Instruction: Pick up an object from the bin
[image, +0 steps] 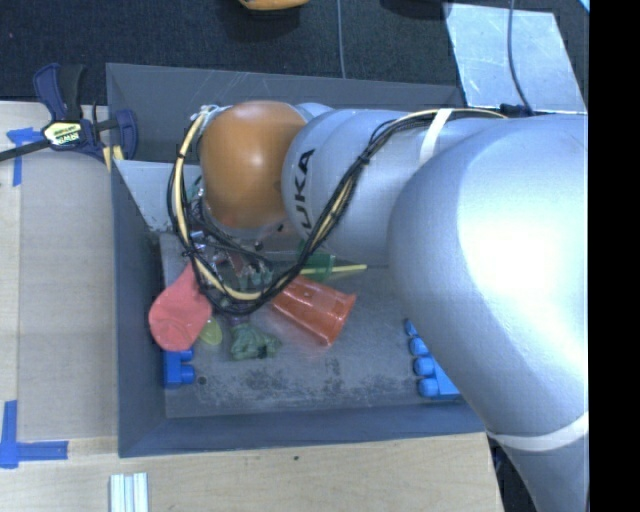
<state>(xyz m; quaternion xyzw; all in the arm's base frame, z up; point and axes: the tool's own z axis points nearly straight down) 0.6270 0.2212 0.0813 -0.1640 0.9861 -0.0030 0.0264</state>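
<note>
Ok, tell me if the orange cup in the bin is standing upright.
No, the orange cup lies tipped on its side on the floor of the bin, close to the small green figure.

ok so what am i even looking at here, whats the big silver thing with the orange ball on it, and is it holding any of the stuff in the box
The big silver shape is a robot arm, reaching in from the picture's right. The orange dome is a cover on its wrist, with cables looped round it: part of the machine, not a loose thing. The one camera looks down, slightly from one side, into a grey metal bin. The tool hangs under the dome, over the bin's left half. Nearest it lie a pink round thing, an orange cup on its side and a green stick; small green bits and blue blocks lie nearby. Whether it holds anything I cannot tell.
</note>
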